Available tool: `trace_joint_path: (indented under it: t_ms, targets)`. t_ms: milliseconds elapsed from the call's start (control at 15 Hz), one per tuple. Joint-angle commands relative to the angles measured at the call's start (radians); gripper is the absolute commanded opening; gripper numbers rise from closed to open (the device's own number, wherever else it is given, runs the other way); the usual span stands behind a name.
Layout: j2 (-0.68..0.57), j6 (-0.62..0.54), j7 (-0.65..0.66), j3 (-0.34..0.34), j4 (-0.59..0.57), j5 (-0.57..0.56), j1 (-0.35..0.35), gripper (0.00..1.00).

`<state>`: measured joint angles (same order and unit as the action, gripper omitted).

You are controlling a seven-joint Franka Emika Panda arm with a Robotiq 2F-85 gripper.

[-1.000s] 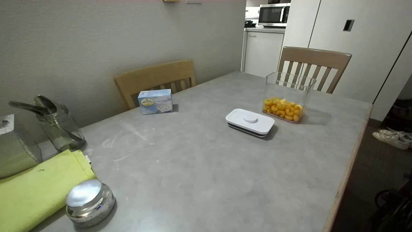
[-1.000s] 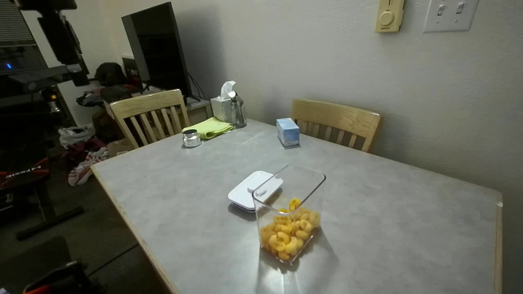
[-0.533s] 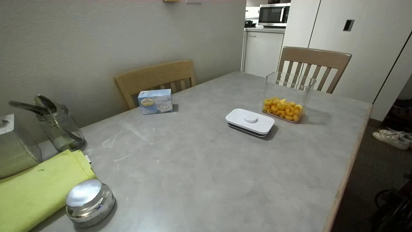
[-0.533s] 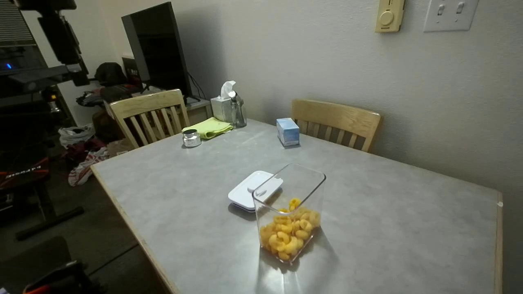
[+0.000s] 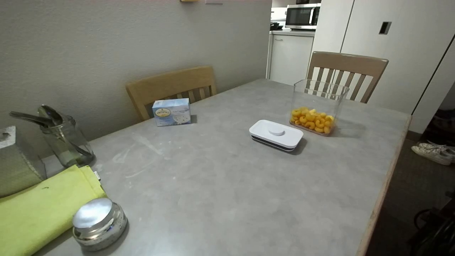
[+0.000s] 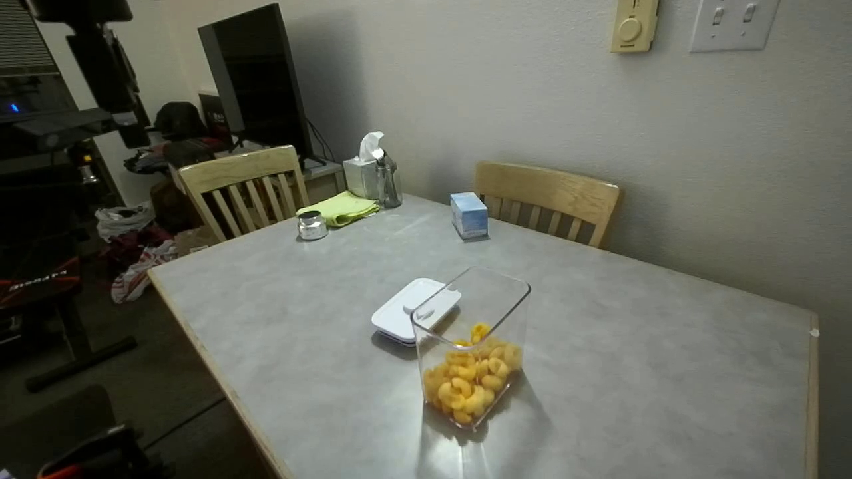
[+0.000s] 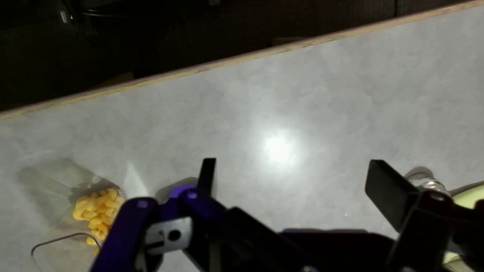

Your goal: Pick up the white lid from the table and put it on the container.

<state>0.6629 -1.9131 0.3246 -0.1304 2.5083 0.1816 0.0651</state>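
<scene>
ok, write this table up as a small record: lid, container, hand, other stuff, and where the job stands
white lid: lying flat on the table, beside the container
container: clear, upright, uncovered, yellow pieces inside
hand: open, holding nothing
other things: light-blue box, silver jar, yellow-green cloth, glass jar with cutlery, tissue box
job: white lid not yet on the container

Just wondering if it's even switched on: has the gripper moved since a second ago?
Yes, slightly: judged against the black screen in an exterior view, the gripper sits a little further right and lower.
</scene>
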Motion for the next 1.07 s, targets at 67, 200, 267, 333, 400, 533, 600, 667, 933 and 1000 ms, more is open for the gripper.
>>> trace_joint_path:
  t_ms: [67,200,267,333,400,533,600,667,933,1000]
  targets:
    - [-0.008,-0.016,-0.04,0.046,0.026,0.01,-0.029,1.0]
    - [-0.011,-0.022,-0.056,0.07,0.04,0.013,-0.038,1.0]
    - [-0.015,-0.027,-0.066,0.085,0.048,0.017,-0.043,1.0]
    - [-0.019,-0.035,-0.083,0.101,0.055,0.023,-0.046,1.0]
    - [-0.023,-0.053,-0.104,0.118,0.065,0.026,-0.051,1.0]
    - [-0.043,-0.083,-0.153,0.155,0.076,0.038,-0.054,1.0]
    - [-0.054,-0.099,-0.182,0.173,0.08,0.043,-0.054,1.0]
    - [-0.071,-0.119,-0.217,0.193,0.082,0.046,-0.053,1.0]
    - [-0.076,-0.114,-0.229,0.199,0.076,0.033,-0.063,1.0]
    - [-0.085,-0.121,-0.238,0.206,0.076,0.033,-0.064,1.0]
